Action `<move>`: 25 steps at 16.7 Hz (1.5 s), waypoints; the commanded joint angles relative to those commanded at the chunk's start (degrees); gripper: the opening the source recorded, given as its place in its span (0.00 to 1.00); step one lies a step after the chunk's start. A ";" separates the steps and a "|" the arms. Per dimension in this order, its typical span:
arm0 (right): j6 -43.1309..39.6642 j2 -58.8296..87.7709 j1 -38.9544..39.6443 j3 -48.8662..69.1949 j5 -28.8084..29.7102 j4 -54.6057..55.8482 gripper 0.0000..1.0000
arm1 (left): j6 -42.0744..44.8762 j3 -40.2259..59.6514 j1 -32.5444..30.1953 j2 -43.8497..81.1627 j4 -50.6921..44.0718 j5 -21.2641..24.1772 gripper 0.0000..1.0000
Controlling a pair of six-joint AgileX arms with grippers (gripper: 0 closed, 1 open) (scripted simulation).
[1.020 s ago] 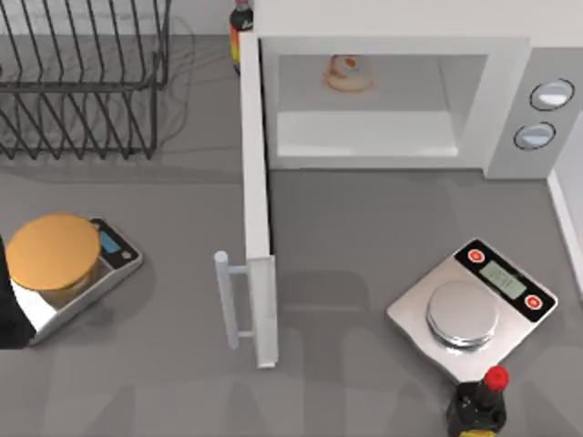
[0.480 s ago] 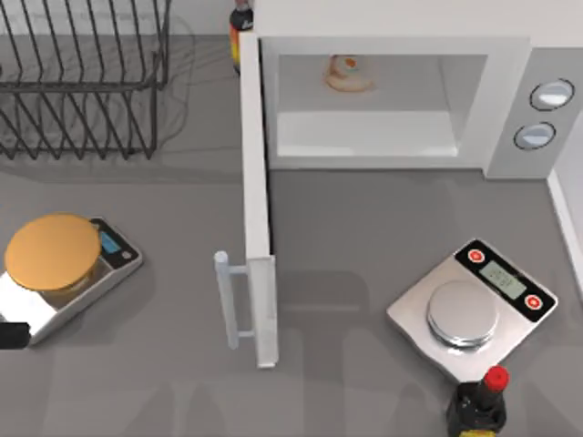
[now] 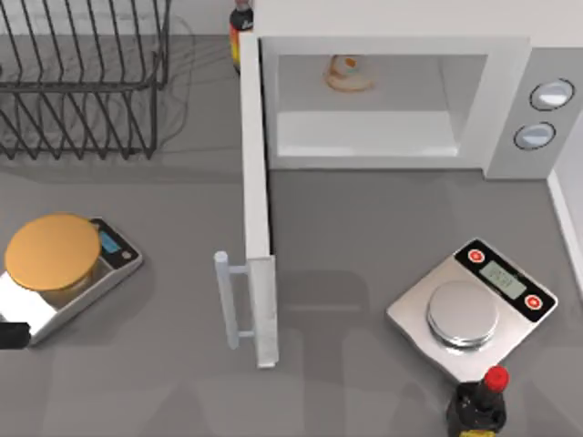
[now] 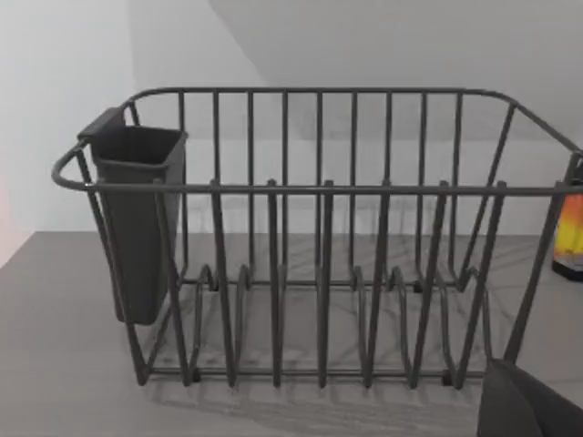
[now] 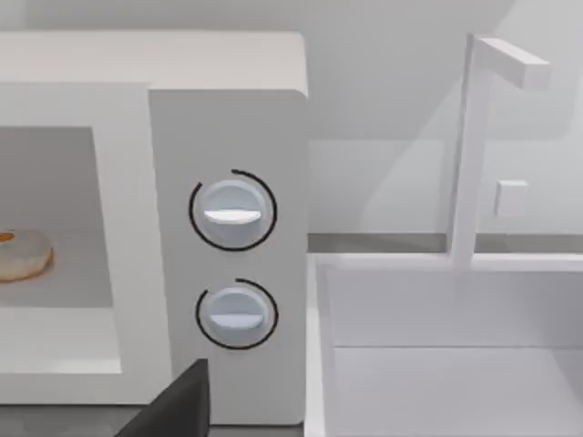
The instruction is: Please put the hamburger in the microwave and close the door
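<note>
The hamburger [image 3: 348,73] lies inside the microwave [image 3: 510,100], at the back left of the cavity. In the right wrist view the hamburger [image 5: 18,255] sits left of the two knobs [image 5: 232,214]. The door [image 3: 257,209] stands wide open, swung out toward the table's front, with its bar handle [image 3: 225,300] facing left. A black bit of my left arm [image 3: 9,335] pokes in at the left edge, well away from the door. A dark part of my left gripper [image 4: 528,405] shows before the rack. A dark part of my right gripper [image 5: 178,405] shows below the knobs.
A wire dish rack [image 3: 82,82] stands at the back left. A scale with an orange disc [image 3: 53,252] is at the left and a silver scale [image 3: 465,309] at the front right. A red-capped bottle [image 3: 478,405] stands by the front edge, another bottle [image 3: 240,27] behind the door hinge.
My left arm has drawn partly back at the left edge beside the orange-disc scale. The door and hamburger have not moved.
</note>
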 joint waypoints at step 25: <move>0.00 0.00 0.00 0.00 0.00 0.00 1.00 | 0.43 0.40 -8.30 26.83 26.91 -7.17 0.00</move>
